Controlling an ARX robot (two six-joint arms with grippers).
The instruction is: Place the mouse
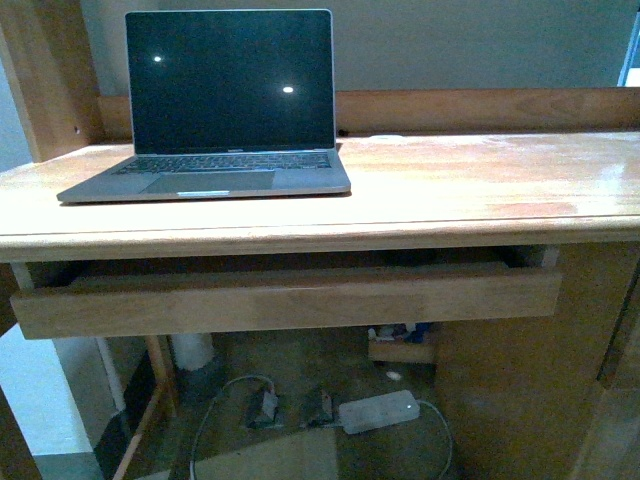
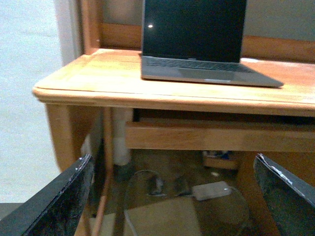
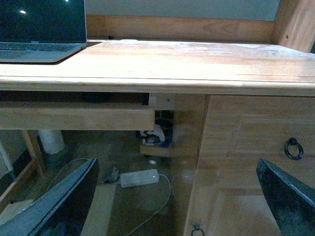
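The black mouse seems to be in the open drawer, right of its middle. My left gripper [image 2: 172, 206] is open and empty, its dark fingers [image 2: 59, 204] wide apart, held low in front of the wooden desk's left end [image 2: 98, 78]. My right gripper [image 3: 177, 206] is open and empty, held low in front of the desk's right half [image 3: 206, 64], facing the cabinet door. Neither arm shows in the front view. The long drawer [image 1: 290, 300] under the desk top stands slightly pulled out; its inside is partly hidden.
An open laptop [image 1: 225, 110] with a dark screen sits on the desk's left half [image 1: 480, 180]. A white power brick with a cable [image 1: 378, 412] lies on the floor under the desk. A cabinet with ring handles [image 3: 293, 147] is at the right.
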